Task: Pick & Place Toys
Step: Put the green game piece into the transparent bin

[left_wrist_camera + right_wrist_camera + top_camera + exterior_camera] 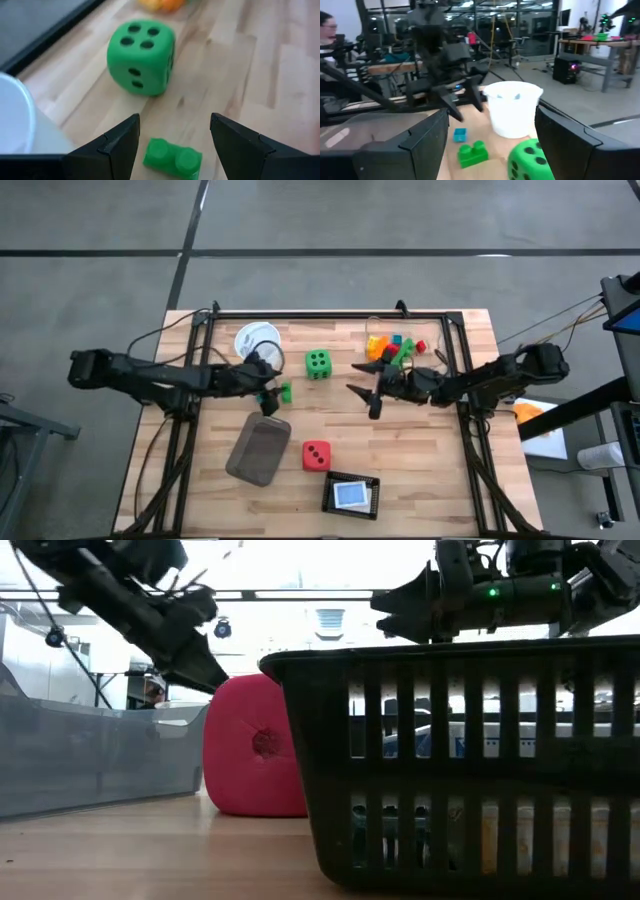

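A small green brick [172, 156] lies flat on the wooden table, and my left gripper [172, 131] stands open over it with one finger on each side and a gap to both. In the high view this gripper [272, 390] is left of the green die [318, 364]. My right gripper [362, 388] is open and holds nothing; it hovers right of the green die and points toward the left arm. Its wrist view shows the green brick [472, 152], a blue brick [460, 134] and the green die [532, 160]. The red die [316, 455] rests on the table nearer the front. More bright bricks [392, 347] lie in a heap at the far right.
A white cup [257, 340] stands behind my left gripper. A flat grey tray [258, 448] lies left of the red die, and a black slatted basket [352, 494] sits at the front edge. A black frame [330, 315] borders the table.
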Controlling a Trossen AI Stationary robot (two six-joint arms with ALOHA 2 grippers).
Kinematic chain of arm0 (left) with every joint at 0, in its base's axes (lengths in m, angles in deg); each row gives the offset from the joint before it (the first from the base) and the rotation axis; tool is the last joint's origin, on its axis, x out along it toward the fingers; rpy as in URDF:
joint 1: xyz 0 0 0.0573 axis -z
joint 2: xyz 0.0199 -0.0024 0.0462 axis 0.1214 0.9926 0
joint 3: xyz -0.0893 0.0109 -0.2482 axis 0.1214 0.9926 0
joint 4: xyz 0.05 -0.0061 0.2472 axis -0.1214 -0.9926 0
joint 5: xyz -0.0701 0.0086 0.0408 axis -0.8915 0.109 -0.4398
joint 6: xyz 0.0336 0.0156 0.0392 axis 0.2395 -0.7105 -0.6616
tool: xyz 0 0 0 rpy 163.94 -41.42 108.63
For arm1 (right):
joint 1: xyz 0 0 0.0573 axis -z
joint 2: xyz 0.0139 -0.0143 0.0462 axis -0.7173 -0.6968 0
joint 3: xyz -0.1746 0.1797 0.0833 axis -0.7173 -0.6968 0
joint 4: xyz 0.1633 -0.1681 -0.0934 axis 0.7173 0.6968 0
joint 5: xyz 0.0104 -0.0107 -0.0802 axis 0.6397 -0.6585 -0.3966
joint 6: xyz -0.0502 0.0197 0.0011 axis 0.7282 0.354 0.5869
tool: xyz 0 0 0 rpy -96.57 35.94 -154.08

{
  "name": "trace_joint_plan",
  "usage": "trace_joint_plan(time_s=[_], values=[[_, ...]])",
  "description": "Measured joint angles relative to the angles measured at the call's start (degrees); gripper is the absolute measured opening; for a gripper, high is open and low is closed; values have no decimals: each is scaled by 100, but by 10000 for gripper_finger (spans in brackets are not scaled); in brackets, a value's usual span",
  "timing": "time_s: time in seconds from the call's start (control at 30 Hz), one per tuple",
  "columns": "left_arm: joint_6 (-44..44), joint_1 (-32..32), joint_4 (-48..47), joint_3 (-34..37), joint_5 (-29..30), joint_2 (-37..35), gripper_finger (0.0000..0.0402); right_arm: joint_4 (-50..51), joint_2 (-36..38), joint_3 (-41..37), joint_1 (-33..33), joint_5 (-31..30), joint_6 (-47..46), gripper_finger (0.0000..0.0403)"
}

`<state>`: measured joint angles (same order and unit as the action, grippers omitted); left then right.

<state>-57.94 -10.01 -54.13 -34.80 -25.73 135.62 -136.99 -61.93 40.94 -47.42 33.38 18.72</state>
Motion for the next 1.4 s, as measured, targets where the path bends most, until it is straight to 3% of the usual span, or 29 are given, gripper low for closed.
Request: trace_joint_plan(time_s=[0.13, 0.43, 0.63, 0.93, 1.4], values=[[422, -19, -558, -521, 31, 626, 244, 6, -166, 119, -138, -14, 61, 288], [1652, -114, -2803, -2089, 33, 1761, 244, 70, -229, 133, -178, -17, 107, 288], [1910, -124, -3154, -2616, 9, 2351, 244, 86, -196, 133, -256, -17, 107, 288], [2204, -249, -3398, -2801, -433, 2780, 244, 86, -194, 133, -403, -17, 106, 288], [2586, -500, -3584, -2735, -445, 2771, 244, 83, -194, 181, -403, -17, 107, 288]])
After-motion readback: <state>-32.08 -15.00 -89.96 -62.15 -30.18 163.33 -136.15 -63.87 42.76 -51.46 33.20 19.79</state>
